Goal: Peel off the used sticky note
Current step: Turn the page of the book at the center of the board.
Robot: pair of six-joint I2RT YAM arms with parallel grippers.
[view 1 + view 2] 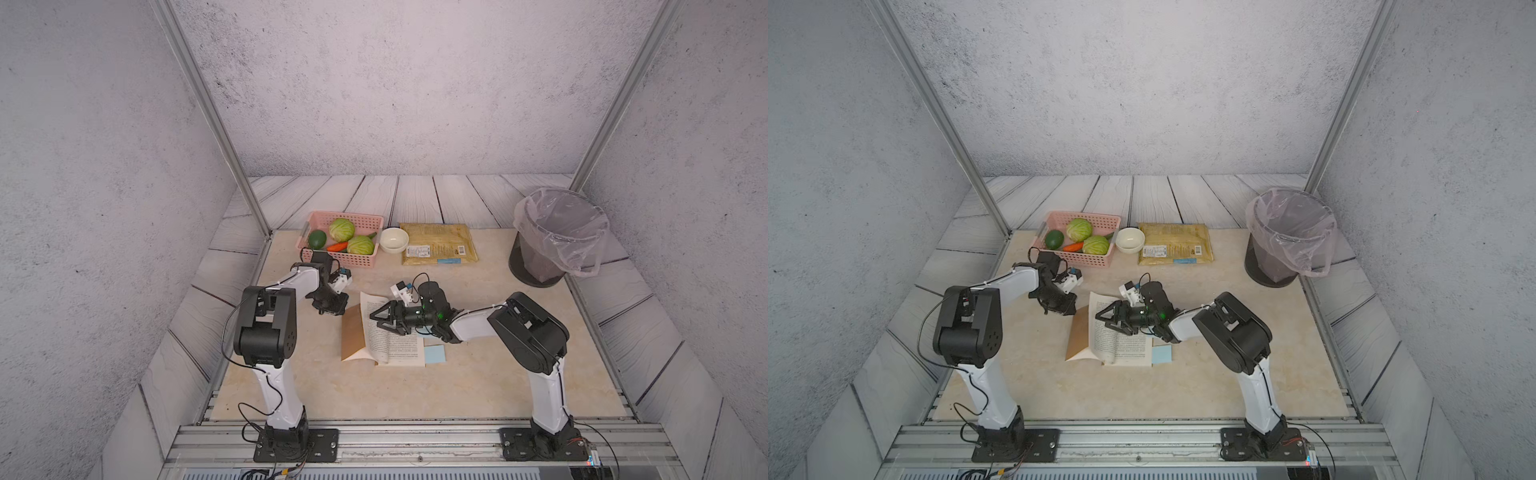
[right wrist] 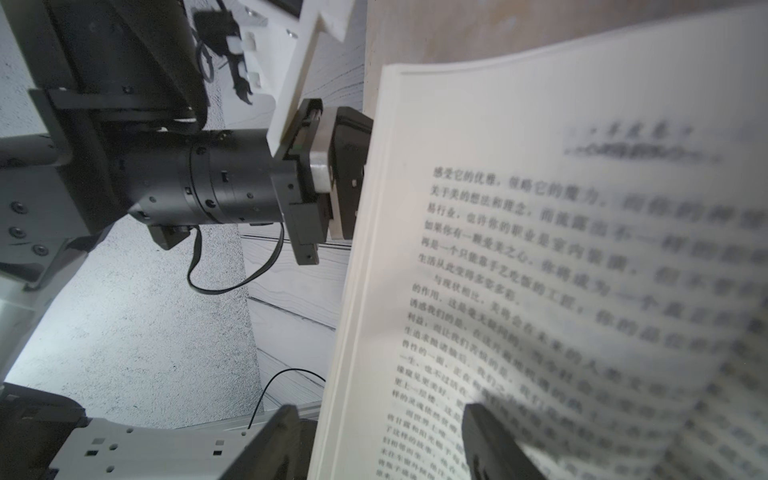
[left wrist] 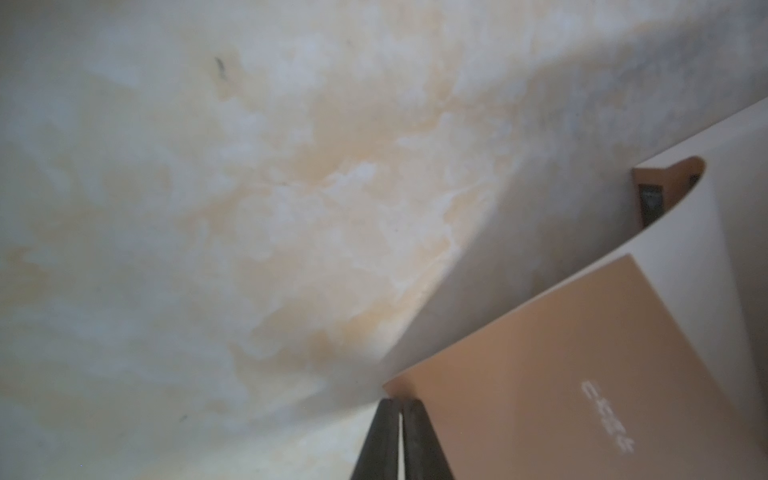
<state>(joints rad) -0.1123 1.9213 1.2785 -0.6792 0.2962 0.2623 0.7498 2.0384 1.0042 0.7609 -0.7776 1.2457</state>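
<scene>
An open book (image 1: 401,349) lies mid-table, its brown cover (image 1: 353,332) raised on the left and a block of pages (image 2: 540,249) standing up. A light blue sticky note (image 1: 434,354) lies flat on the table against the book's right edge; any writing on it is too small to make out. My right gripper (image 1: 375,320) is open and at the raised pages, both fingers on the printed side and neither behind the block. My left gripper (image 3: 400,401) has its fingers almost together, with its tips at a corner of the brown cover (image 3: 561,353).
Along the back stand a pink basket (image 1: 365,222) of vegetables, a white bowl (image 1: 394,240) and a yellow packet (image 1: 438,243). A dark bin (image 1: 536,274) lined with a plastic bag stands at the back right. Metal frame posts flank the table.
</scene>
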